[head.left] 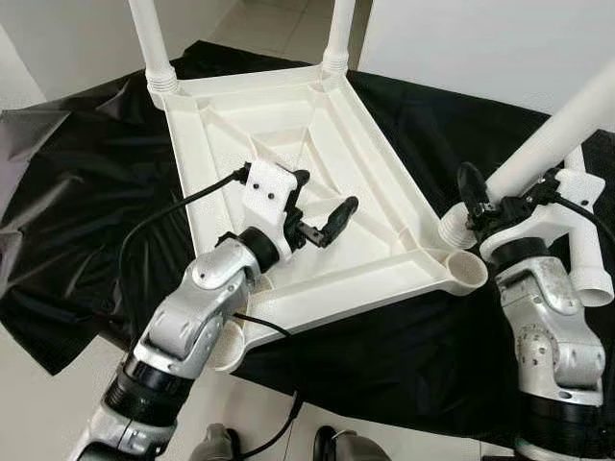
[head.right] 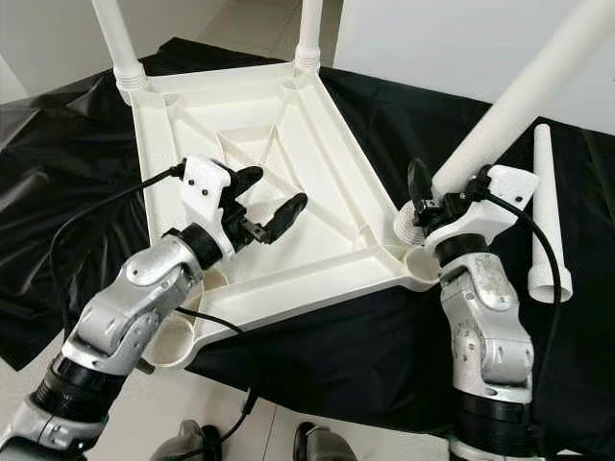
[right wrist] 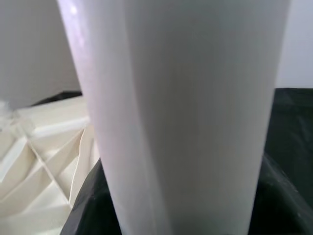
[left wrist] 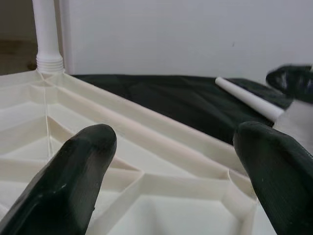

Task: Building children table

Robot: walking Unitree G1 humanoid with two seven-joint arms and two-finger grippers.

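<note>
At two o'clock, my right gripper (head.left: 485,206) clamps a white plastic tube leg (head.left: 557,134), its ribbed end just beside the upturned white plastic tabletop's (head.left: 288,125) empty corner socket (head.left: 468,272). I should stand it upright before threading. My left gripper (head.left: 317,206) hovers wide over the ribs.

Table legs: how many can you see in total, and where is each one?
4. Two legs stand screwed into the far corners of the upturned tabletop: far left and far right. The right gripper holds one beside the near-right corner socket. One lies loose on the black cloth.
</note>
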